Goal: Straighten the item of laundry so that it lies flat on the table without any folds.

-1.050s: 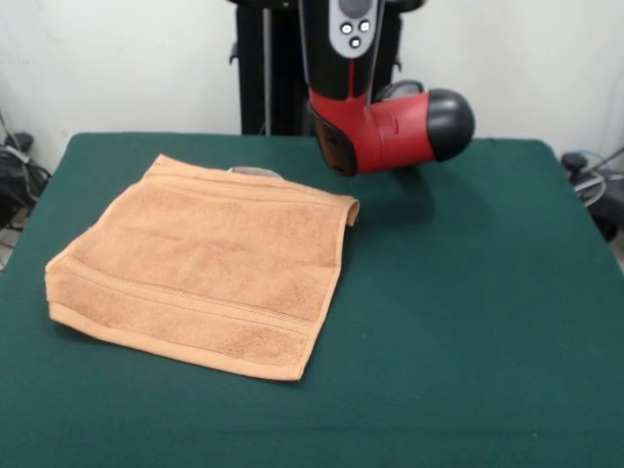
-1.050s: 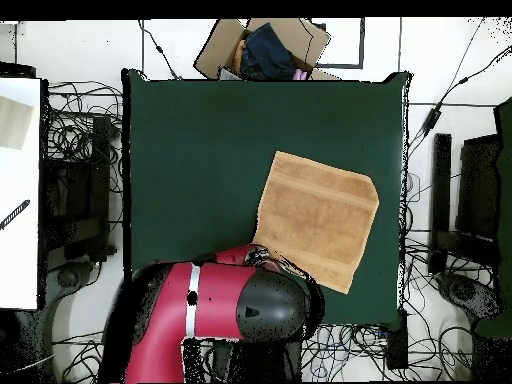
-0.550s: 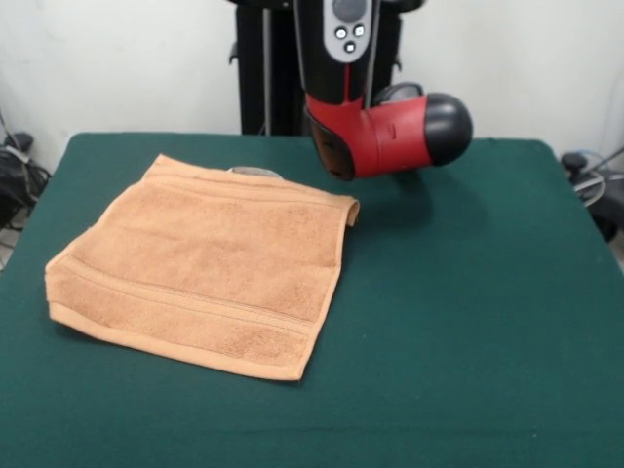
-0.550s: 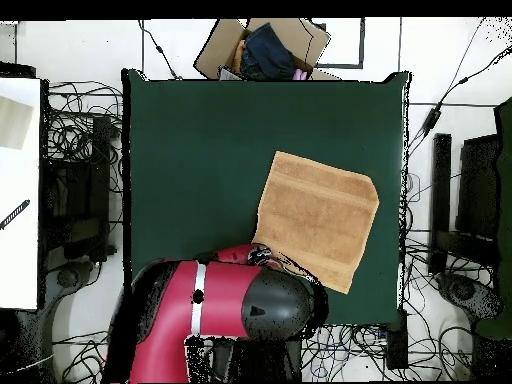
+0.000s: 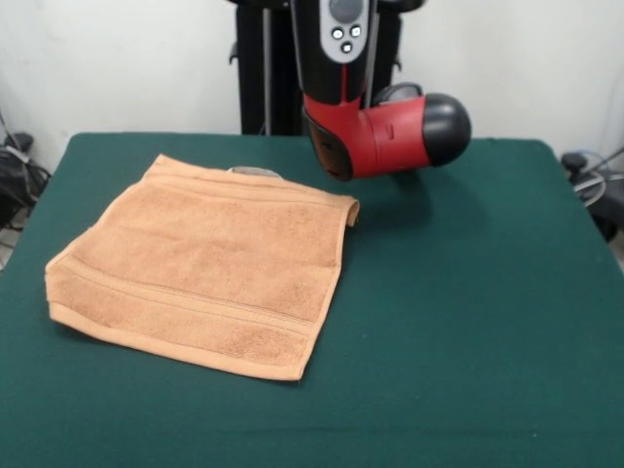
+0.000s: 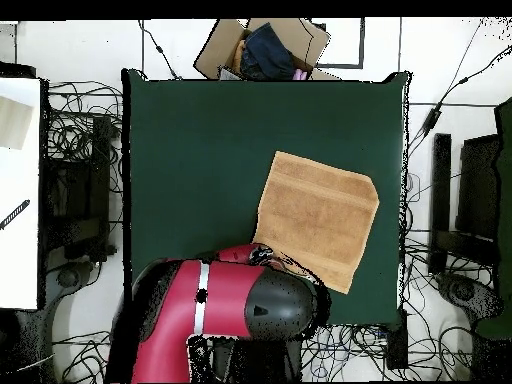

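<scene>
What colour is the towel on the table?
Light orange-tan towel, with woven band stripes; clearest in the front view.

Even, soft indoor light falls on my table [image 5: 468, 322]. My arm [image 5: 385, 132] throws a faint shadow on the green top behind it. The towel [image 5: 210, 263] shows no glare. Both views look reasonably sharp.

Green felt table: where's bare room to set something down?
The dark green felt table is bare from the orange-tan terry towel's edge to the table's far side edge, and along the front edge. It is crowded where the red and black arm overhangs the towel's back corner.
</scene>
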### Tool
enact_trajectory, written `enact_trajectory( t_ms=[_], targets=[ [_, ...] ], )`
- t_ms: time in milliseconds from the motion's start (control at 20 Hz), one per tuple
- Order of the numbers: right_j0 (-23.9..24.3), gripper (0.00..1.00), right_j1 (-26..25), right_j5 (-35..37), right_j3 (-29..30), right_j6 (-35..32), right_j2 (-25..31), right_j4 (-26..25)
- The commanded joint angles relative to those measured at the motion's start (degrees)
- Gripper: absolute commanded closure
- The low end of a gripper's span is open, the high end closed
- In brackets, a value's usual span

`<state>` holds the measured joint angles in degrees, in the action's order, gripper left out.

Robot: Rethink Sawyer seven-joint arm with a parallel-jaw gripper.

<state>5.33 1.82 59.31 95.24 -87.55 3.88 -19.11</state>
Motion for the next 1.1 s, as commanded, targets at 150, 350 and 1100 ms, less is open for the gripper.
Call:
enact_trajectory(
  t_ms=[150,350,1100],
  targets=[
    [2.1,0.0,-2.8,-19.3,-14.5,-3.0,9.5,1.7],
    [2.9,0.0,-2.0,-19.3,-14.0,-2.2,10.4,1.9],
    [3.7,0.0,4.6,-20.3,-8.6,-4.4,11.2,0.6]
  ],
)
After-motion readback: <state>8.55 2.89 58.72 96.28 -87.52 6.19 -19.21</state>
